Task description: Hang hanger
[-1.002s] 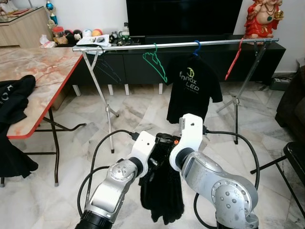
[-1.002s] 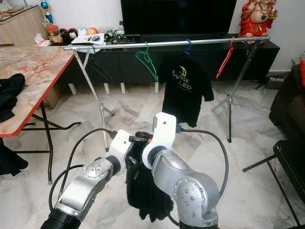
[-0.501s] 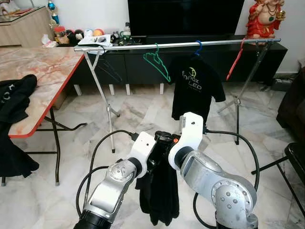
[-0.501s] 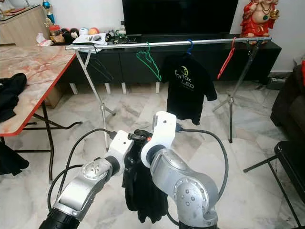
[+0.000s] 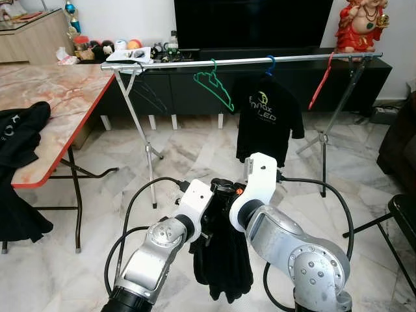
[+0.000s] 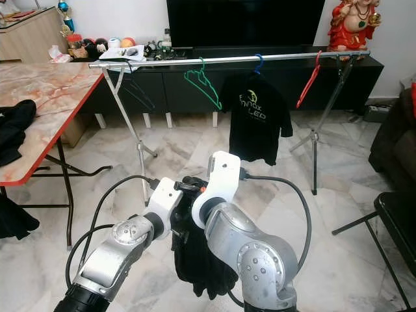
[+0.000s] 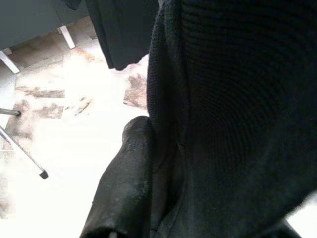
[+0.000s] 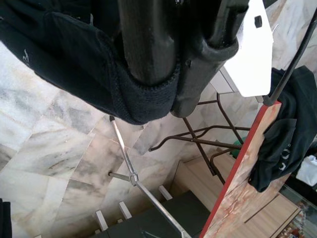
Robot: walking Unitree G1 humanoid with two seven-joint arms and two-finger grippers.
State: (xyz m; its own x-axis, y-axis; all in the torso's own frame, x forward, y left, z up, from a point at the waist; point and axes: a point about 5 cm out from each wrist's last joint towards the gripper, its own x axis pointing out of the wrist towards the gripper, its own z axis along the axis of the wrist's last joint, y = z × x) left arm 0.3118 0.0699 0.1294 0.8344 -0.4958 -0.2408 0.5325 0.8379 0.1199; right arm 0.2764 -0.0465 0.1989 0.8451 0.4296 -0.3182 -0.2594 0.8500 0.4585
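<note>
A black garment (image 5: 224,260) hangs low in front of me, between my two wrists. My right gripper (image 8: 171,96) is shut on its dark cloth (image 8: 64,49), and the fingers (image 8: 148,44) press together over a fold. My left gripper (image 5: 209,220) meets it from the left; one finger (image 7: 124,183) lies tight against the knit cloth (image 7: 237,99). Ahead stands a metal clothes rail (image 5: 292,59). It carries a bare green hanger (image 5: 213,84), a blue hanger (image 5: 268,63) with a black T-shirt (image 5: 268,120), a red hanger (image 5: 320,84) and a thin black hanger (image 5: 146,94).
A marble-topped table with a red edge (image 5: 52,91) stands on the left, with black clothes (image 5: 19,130) draped over it. A low black TV cabinet (image 5: 195,91) runs behind the rail. A dark chair (image 5: 403,214) is at the right edge. Marble floor lies between me and the rail.
The held garment has swayed and its lower part has changed shape. The T-shirt on the rail has swung a little. Both arms stay in nearly the same place.
</note>
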